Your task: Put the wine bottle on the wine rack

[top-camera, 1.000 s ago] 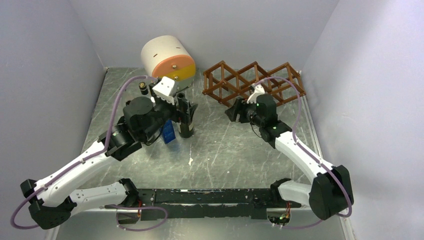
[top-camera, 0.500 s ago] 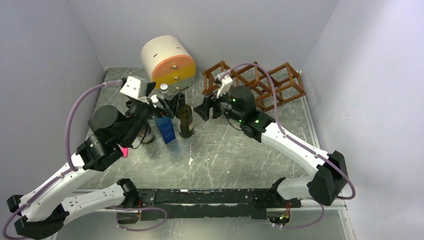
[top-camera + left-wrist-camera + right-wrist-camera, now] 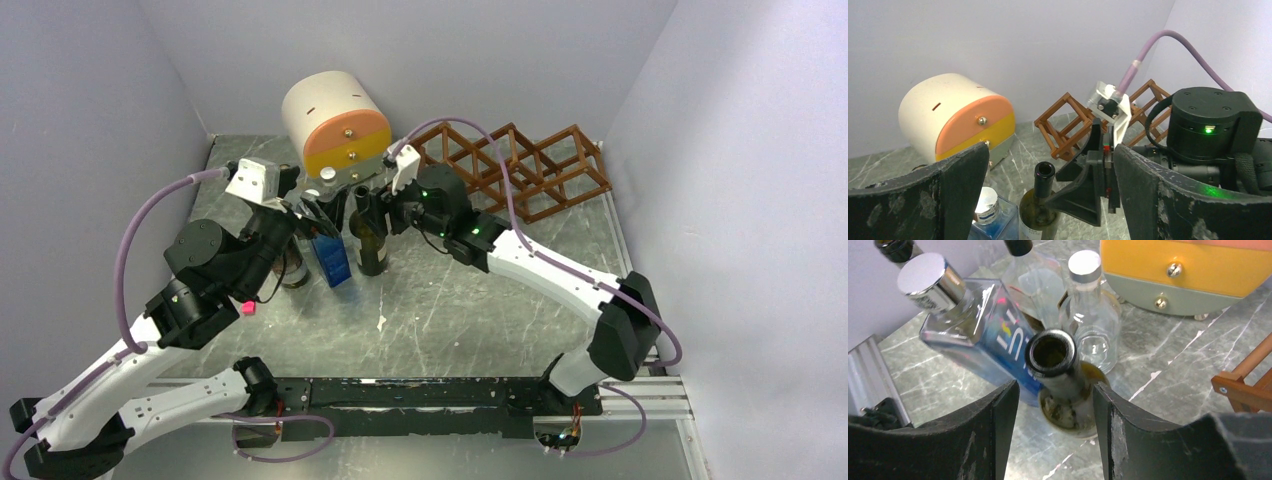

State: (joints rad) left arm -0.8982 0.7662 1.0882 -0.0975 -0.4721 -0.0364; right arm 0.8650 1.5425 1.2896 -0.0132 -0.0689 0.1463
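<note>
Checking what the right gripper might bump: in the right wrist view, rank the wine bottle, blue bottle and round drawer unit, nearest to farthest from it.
1. Wine bottle, its neck between the jaws.
2. Blue bottle, just to the left.
3. Drawer unit, at the back, top right.

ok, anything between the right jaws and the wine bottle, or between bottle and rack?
No. The right gripper, jaws open, straddles the wine bottle neck. Blue bottle crowds one side. Table toward the wine rack looks open.
</note>
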